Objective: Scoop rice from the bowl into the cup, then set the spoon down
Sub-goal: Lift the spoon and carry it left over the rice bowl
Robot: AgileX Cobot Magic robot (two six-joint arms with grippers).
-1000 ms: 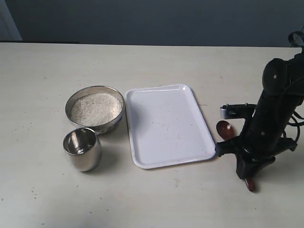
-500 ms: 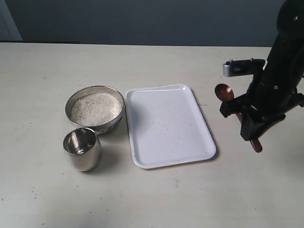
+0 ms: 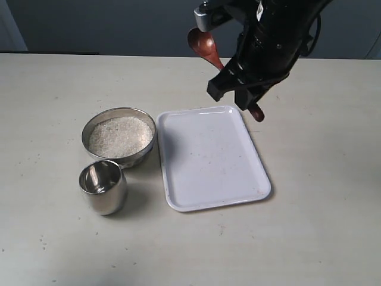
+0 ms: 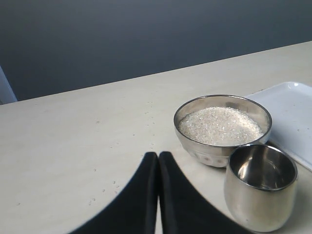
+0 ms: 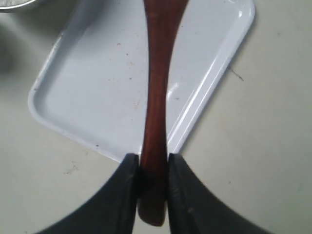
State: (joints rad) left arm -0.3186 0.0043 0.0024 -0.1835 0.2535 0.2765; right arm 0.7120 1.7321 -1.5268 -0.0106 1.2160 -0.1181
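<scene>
The steel bowl (image 3: 87, 128) holds white rice (image 3: 120, 136) left of the tray, and the empty steel cup (image 3: 104, 187) stands just in front of it, close to touching. My right gripper (image 3: 239, 92) hangs above the tray's far right corner, shut on the handle of the dark wooden spoon (image 3: 201, 45), whose oval end points up and left. In the right wrist view the spoon handle (image 5: 156, 97) runs out between the fingers of the right gripper (image 5: 153, 163). My left gripper (image 4: 158, 158) is shut and empty, high over the table, short of the cup (image 4: 261, 190), the bowl (image 4: 214, 151) and the rice (image 4: 219, 126).
A white tray (image 3: 211, 161) lies right of the bowl with only a few specks on it; it also shows as the tray (image 5: 97, 87) beneath the spoon and the tray (image 4: 292, 109) beyond the cup. Pale tabletop surrounds everything, with a dark wall behind.
My right gripper has lifted the spoon off the table right of the tray and carried it up and leftward, to above the tray's far right corner. Bowl, cup and tray have not moved.
</scene>
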